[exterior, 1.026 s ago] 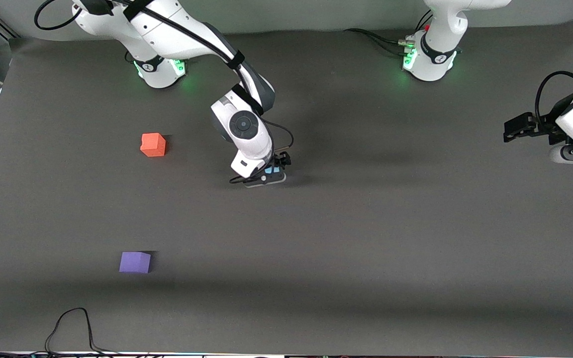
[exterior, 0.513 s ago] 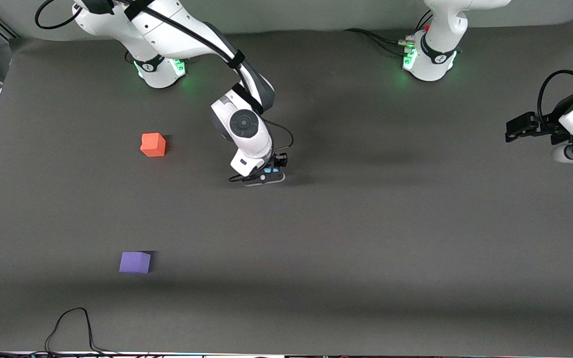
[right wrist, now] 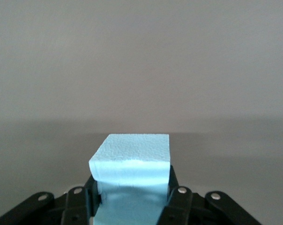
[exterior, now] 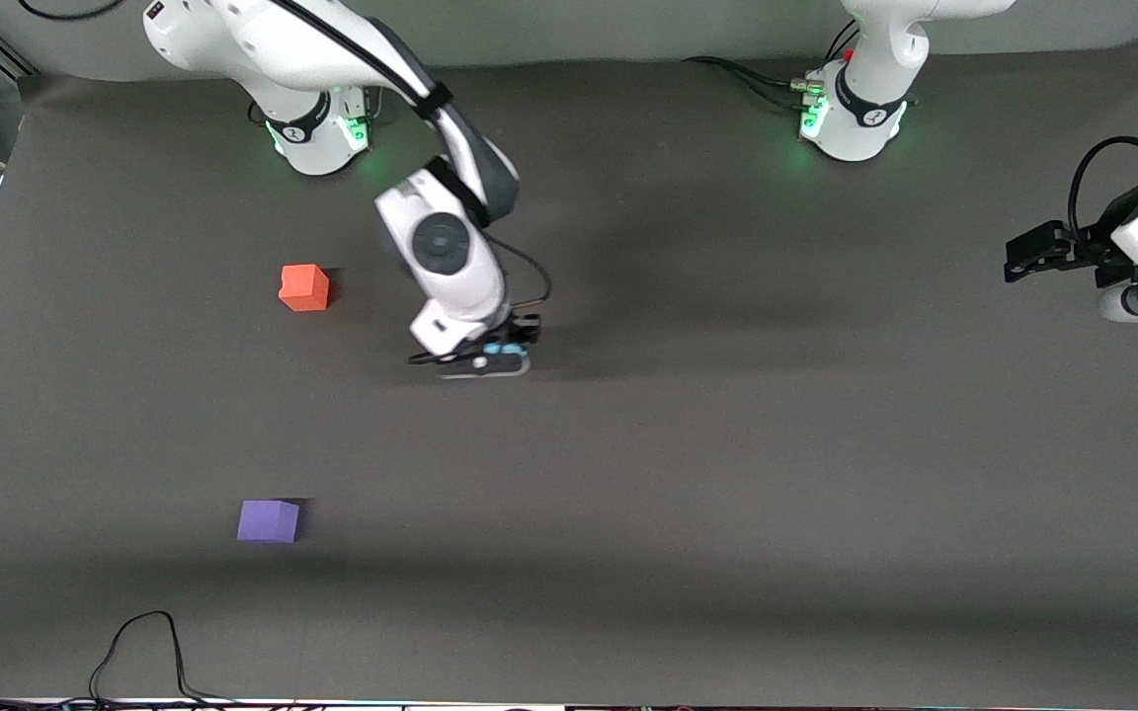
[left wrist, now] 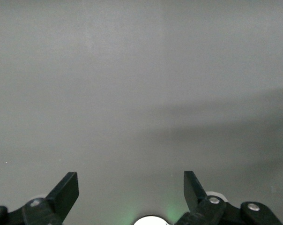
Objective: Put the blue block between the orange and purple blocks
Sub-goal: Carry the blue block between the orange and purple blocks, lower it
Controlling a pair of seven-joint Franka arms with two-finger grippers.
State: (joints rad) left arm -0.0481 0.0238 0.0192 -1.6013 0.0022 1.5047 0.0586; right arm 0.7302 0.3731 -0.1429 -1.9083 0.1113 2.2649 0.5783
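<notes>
White arms (exterior: 450, 257), black fingers (left wrist: 66, 192), green-lit bases (exterior: 317, 133)

Lt sky-blue block (right wrist: 132, 173), orange-red block (exterior: 304, 287), violet block (exterior: 269, 520), dk grey table (exterior: 727, 474), white arms w/ black claws

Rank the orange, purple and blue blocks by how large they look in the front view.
1. Purple block and orange block: alike; purple is nearer the camera, so no ranking.
2. Blue block: smallest, only a sliver shows, mostly hidden in the right gripper.
</notes>
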